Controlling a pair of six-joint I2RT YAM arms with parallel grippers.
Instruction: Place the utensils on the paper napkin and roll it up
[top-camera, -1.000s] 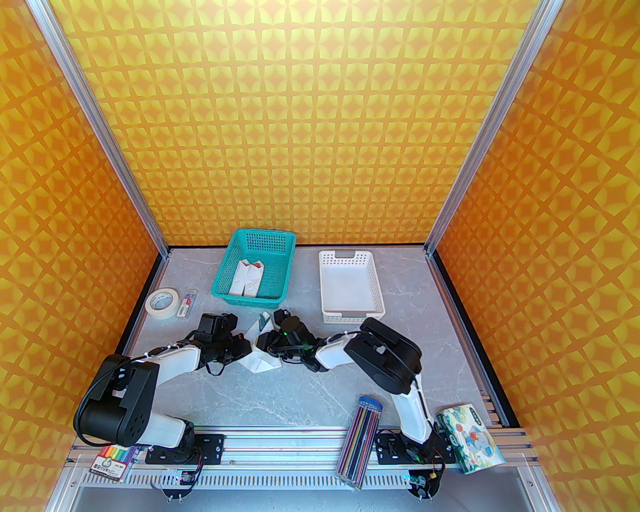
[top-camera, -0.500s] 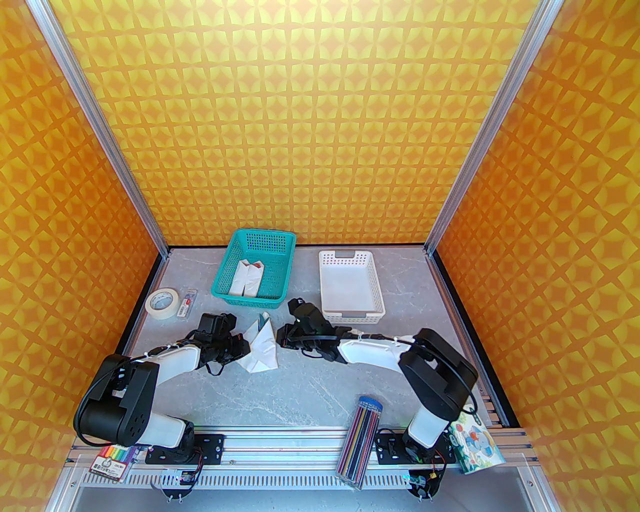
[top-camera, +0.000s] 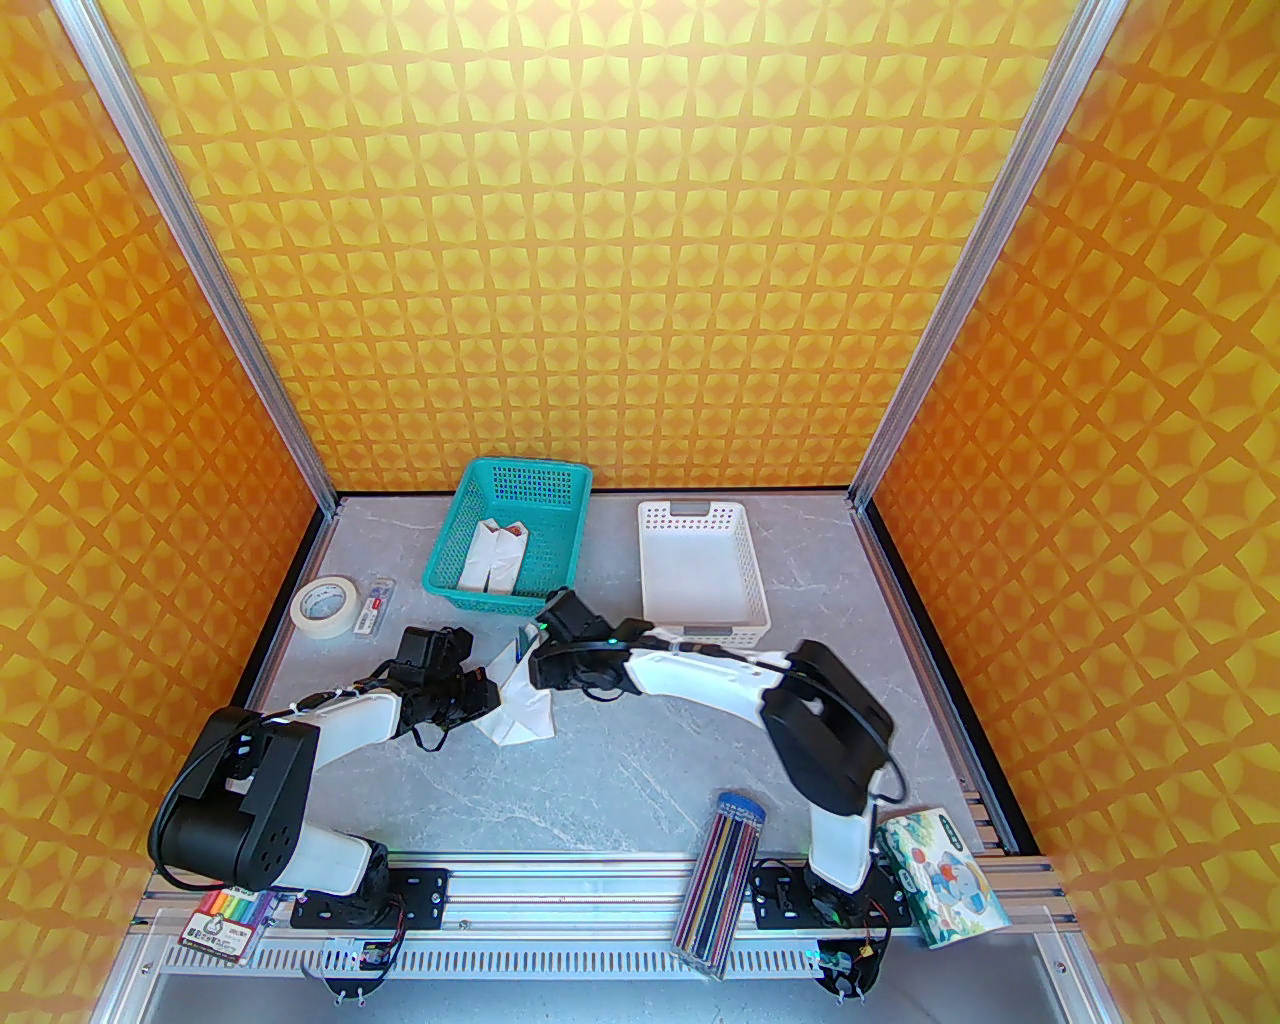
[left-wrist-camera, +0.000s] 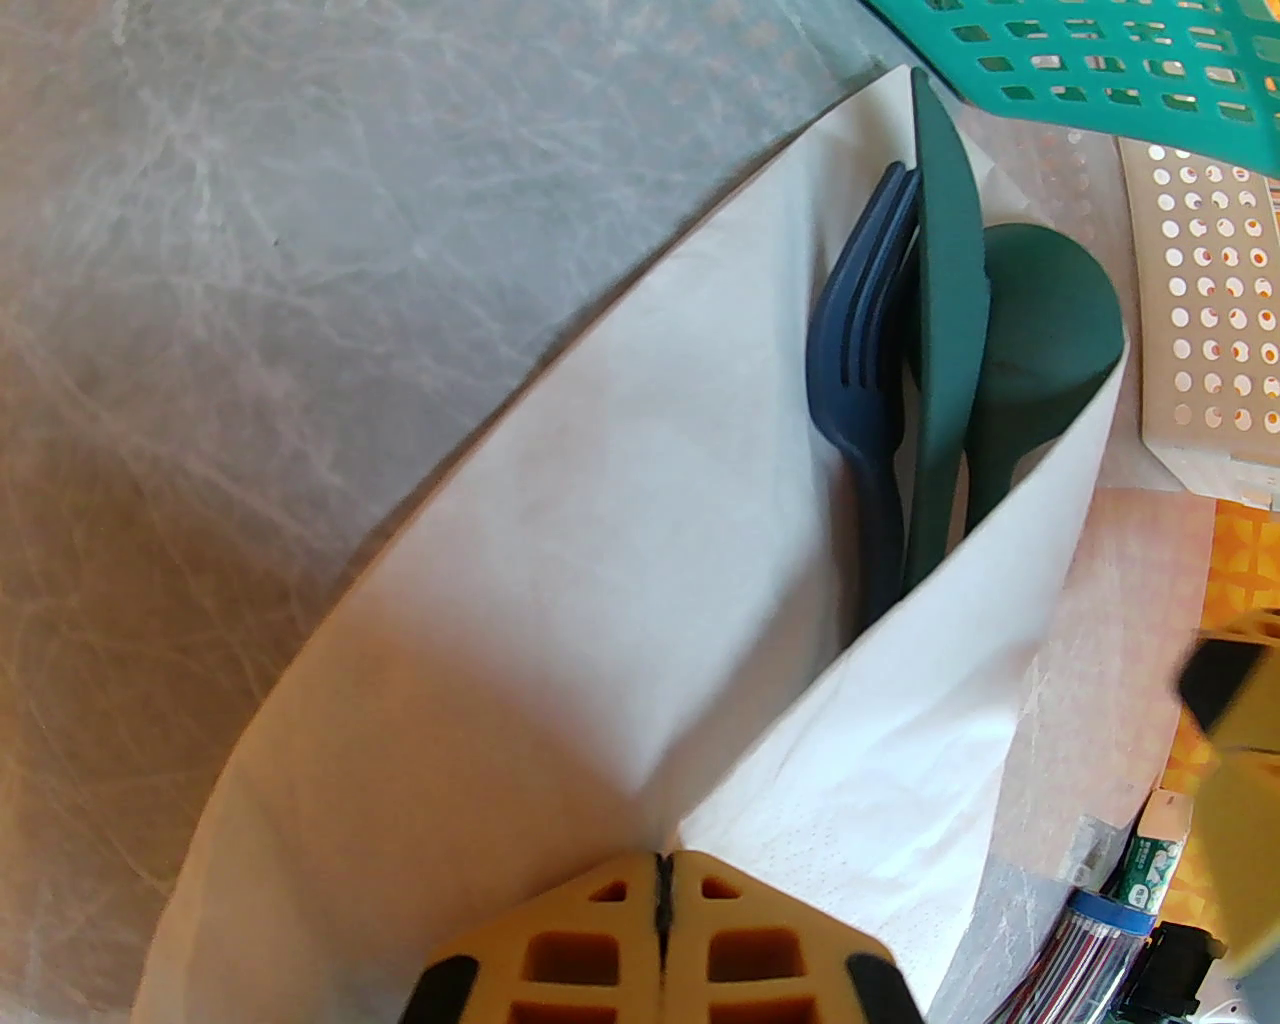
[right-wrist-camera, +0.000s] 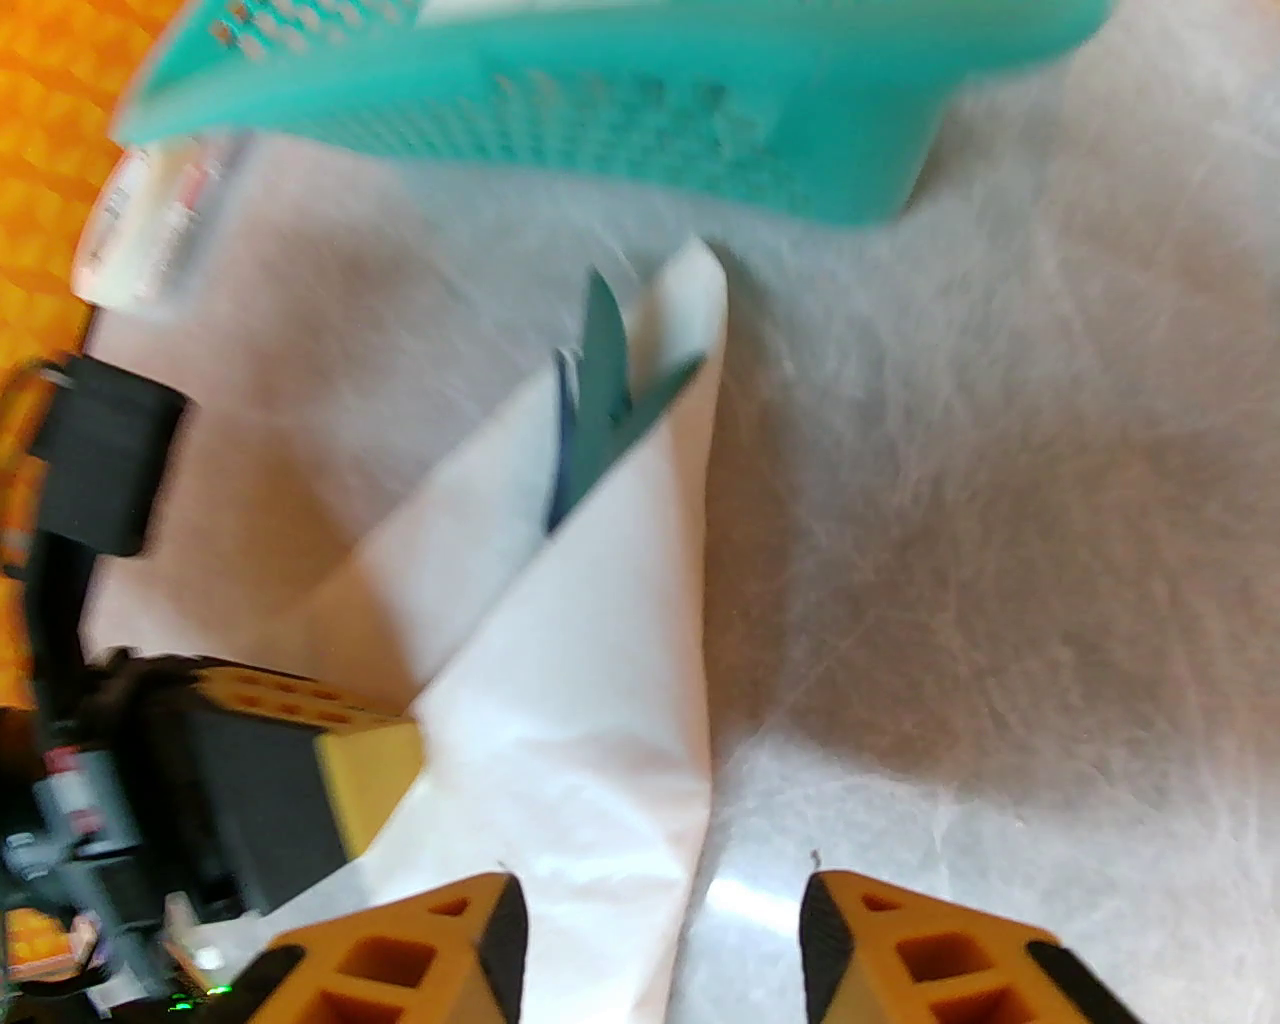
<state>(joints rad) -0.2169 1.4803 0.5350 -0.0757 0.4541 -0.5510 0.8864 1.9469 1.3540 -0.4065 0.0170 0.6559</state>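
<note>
The paper napkin (left-wrist-camera: 560, 600) lies folded into a pocket around the utensils, which are a fork (left-wrist-camera: 865, 330), a knife (left-wrist-camera: 945, 300) and a spoon (left-wrist-camera: 1045, 320); their heads stick out at the far end. My left gripper (left-wrist-camera: 660, 900) is shut on the napkin's near fold. In the top view the napkin (top-camera: 525, 715) sits mid-table between both arms, with the left gripper (top-camera: 482, 697) at its left. My right gripper (right-wrist-camera: 660, 930) hovers open over the napkin's (right-wrist-camera: 600, 700) right edge, one finger on each side of it, holding nothing. The utensil tips (right-wrist-camera: 600, 390) point toward the teal basket.
A teal basket (top-camera: 455, 560) with white bundles stands behind the napkin, and a white basket (top-camera: 700, 625) stands to its right. A tape roll (top-camera: 323, 603) and a small case lie at the left. A pencil case (top-camera: 725, 880) and a tissue pack (top-camera: 940, 880) lie near the right base.
My right gripper left the napkin, swung out to the right, then came back over the napkin's far right edge and opened. The left gripper kept its hold and stayed still.
</note>
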